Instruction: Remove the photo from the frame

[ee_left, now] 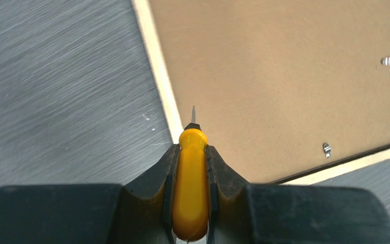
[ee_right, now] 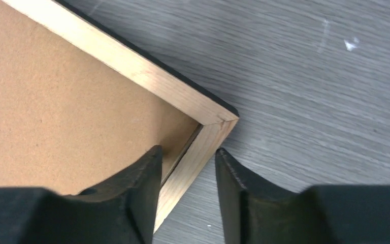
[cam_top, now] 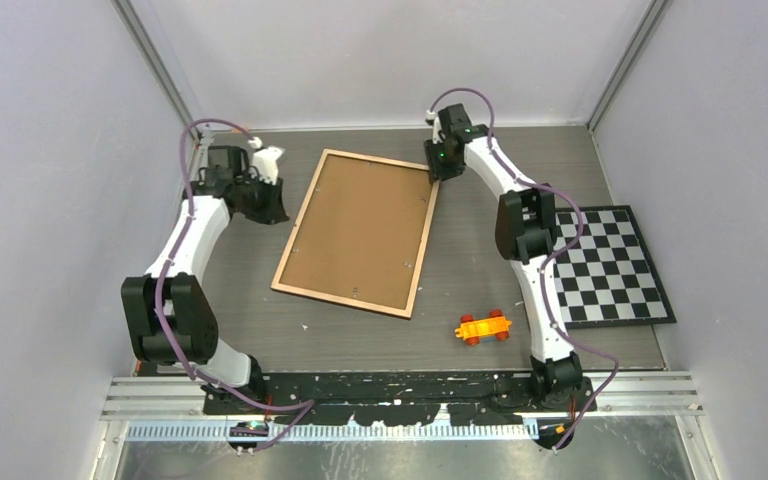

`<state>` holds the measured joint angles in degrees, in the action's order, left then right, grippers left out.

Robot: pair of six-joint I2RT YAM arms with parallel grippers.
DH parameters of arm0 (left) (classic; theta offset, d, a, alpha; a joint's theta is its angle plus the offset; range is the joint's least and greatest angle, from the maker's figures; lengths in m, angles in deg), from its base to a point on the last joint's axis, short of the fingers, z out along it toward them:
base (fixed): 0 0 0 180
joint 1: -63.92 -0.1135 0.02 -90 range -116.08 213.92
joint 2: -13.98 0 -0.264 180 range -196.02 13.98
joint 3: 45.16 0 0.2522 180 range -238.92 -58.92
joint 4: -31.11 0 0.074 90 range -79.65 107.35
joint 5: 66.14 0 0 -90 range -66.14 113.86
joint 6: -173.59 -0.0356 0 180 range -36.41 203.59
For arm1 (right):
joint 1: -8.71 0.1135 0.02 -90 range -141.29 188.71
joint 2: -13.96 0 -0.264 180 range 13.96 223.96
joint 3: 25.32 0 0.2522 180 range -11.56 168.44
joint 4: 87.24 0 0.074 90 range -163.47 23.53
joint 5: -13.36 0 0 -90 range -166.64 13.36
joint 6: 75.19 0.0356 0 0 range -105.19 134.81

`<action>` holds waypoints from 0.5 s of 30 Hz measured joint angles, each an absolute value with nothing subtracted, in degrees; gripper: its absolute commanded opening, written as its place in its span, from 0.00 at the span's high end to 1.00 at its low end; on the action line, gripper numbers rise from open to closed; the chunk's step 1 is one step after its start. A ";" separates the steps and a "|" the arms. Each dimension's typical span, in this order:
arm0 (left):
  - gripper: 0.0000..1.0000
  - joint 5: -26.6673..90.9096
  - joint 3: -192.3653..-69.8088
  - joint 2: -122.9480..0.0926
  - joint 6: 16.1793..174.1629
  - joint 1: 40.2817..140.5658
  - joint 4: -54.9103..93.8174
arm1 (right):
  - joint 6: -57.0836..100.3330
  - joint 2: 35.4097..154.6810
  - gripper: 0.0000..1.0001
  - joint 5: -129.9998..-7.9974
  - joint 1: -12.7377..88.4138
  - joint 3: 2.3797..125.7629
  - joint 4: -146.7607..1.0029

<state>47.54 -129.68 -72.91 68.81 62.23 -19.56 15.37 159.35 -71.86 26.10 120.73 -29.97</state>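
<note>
Grey table (cam_top: 360,340): frame (cam_top: 358,232) face down at centre, photo hidden. We judge it light, stiff, best held by the rim (ee_right: 132,66). Left gripper (ee_left: 192,147) clamps a screwdriver (ee_left: 190,193); right gripper (ee_right: 188,151) straddles the upper-right corner, half open.

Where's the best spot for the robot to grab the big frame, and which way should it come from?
The light wooden rim near the far right corner of the frame, coming down from above. The frame lies flat, back up, so only that narrow rim fits between two fingers: one over the brown board, one outside. The right gripper straddles it there.
</note>
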 measured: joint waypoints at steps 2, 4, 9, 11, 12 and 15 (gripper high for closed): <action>1.00 47.45 -129.57 -72.91 66.44 64.39 -20.50 | 14.12 159.52 0.40 -71.95 27.17 121.10 -29.97; 1.00 47.45 -129.57 -72.94 65.02 65.38 -20.91 | 13.82 159.52 0.38 -72.21 27.89 121.10 -29.88; 1.00 47.39 -129.83 -73.04 63.52 65.75 -21.15 | 16.81 157.42 0.34 -72.30 28.17 117.29 -30.45; 1.00 47.32 -129.83 -73.04 63.25 65.90 -21.15 | 19.32 154.62 0.27 -71.78 28.13 112.60 -30.34; 1.00 47.21 -129.83 -73.04 63.12 66.01 -21.15 | 20.50 153.18 0.21 -71.32 28.09 110.19 -30.23; 1.00 47.02 -129.83 -73.04 62.66 66.23 -21.13 | 24.74 147.94 0.16 -68.93 27.96 101.27 -30.51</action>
